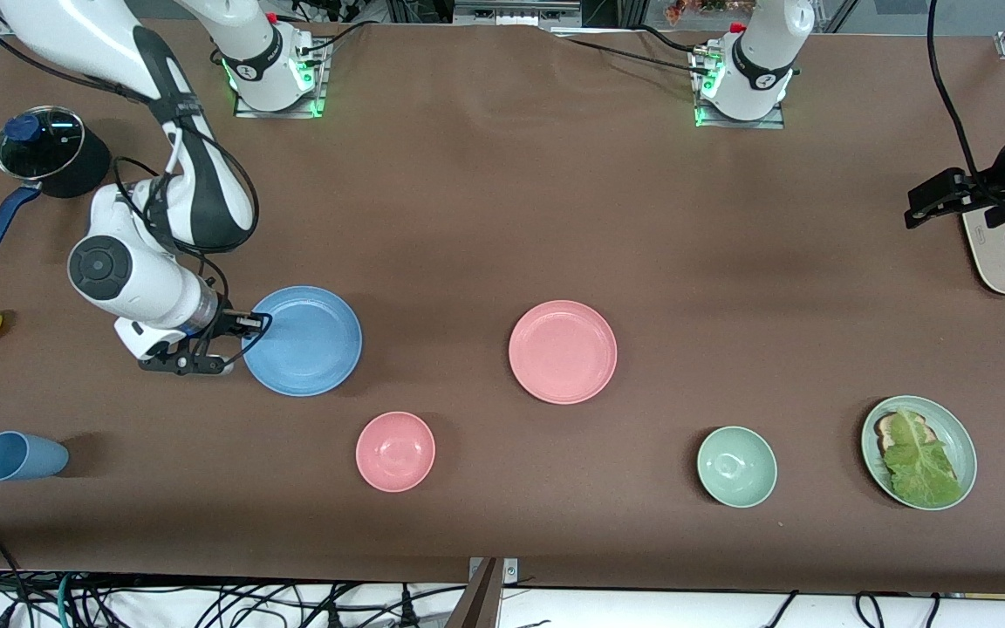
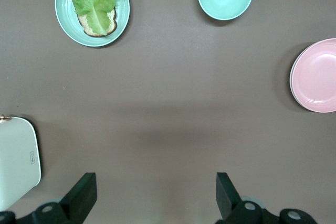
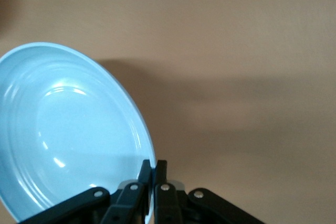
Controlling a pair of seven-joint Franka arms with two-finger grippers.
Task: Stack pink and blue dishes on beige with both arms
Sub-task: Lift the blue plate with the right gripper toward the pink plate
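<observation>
1. Front view, starting at the right arm's end of the table: your right gripper (image 1: 248, 324) was clamped on the rim of the blue plate (image 1: 306, 341). The right wrist view showed its fingers pressed together on that thin edge (image 3: 153, 167).
2. The blue plate (image 3: 68, 135) looked tilted in the right wrist view, with its gripped side raised. An edge pinch like that would, I judge, let the plate swing, so you needed a slow, level lift. You also needed enough height to pass over the pink bowl (image 1: 395, 451), which lay nearer the front camera.
3. Toward the middle lay the pink plate (image 1: 563, 351), well apart from the blue one.
4. No beige plate stood alone. In the left wrist view a pale edge showed under the pink plate (image 2: 316, 75), so the beige one probably lay beneath it, though I could not be sure.
5. If so, that stack was your target: centre the blue plate over it, lower until the rims nest, then let go. Releasing from height risked a slide.
6. Next came the green bowl (image 1: 736, 467) and the green plate with lettuce (image 1: 919, 451); neither was part of your job.
7. At the left arm's end your left gripper (image 1: 919, 208) waited over the table beside a cream slab (image 1: 1004, 262), with its fingers spread wide apart (image 2: 155, 181) and nothing between them.
</observation>
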